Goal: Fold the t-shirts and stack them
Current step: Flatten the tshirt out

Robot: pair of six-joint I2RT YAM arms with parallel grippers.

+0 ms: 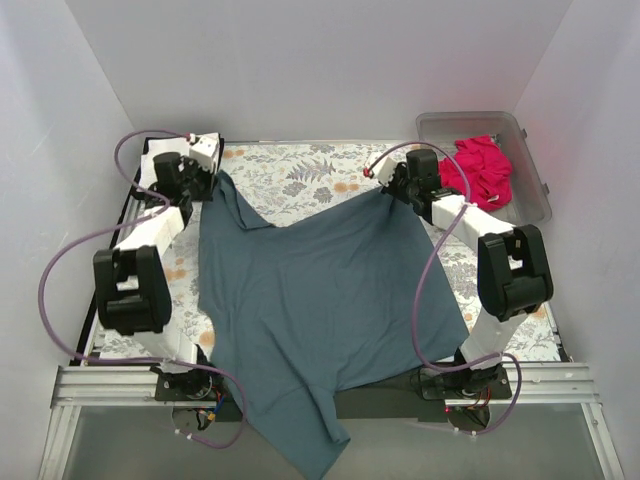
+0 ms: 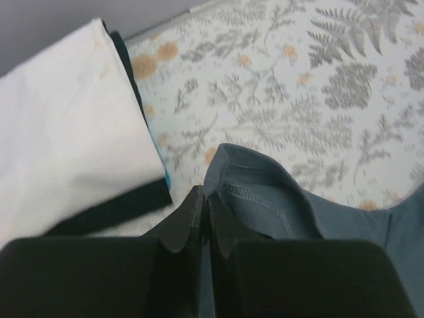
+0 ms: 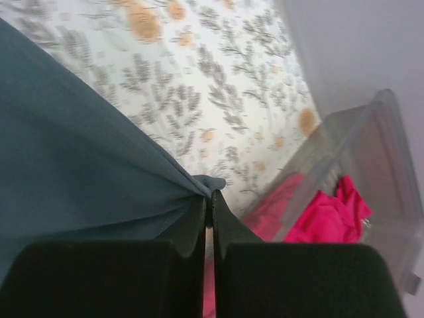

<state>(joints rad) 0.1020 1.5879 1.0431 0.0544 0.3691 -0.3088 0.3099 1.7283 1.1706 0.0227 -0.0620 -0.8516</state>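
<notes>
Left gripper (image 2: 202, 199) and right gripper (image 3: 209, 199) each pinch a far corner of slate-blue t-shirt (image 1: 320, 300); shirt runs far-to-near from them, overhanging near edge

A blue shirt (image 1: 320, 300) spreads across the middle of the frame over a flowered cloth (image 1: 300, 172); the left pincer (image 1: 213, 180) nips its upper left corner; the right pincer (image 1: 386, 190) nips its upper right corner; a pink shirt (image 1: 480, 170) lies in a clear bin (image 1: 532, 195), upper right.
</notes>
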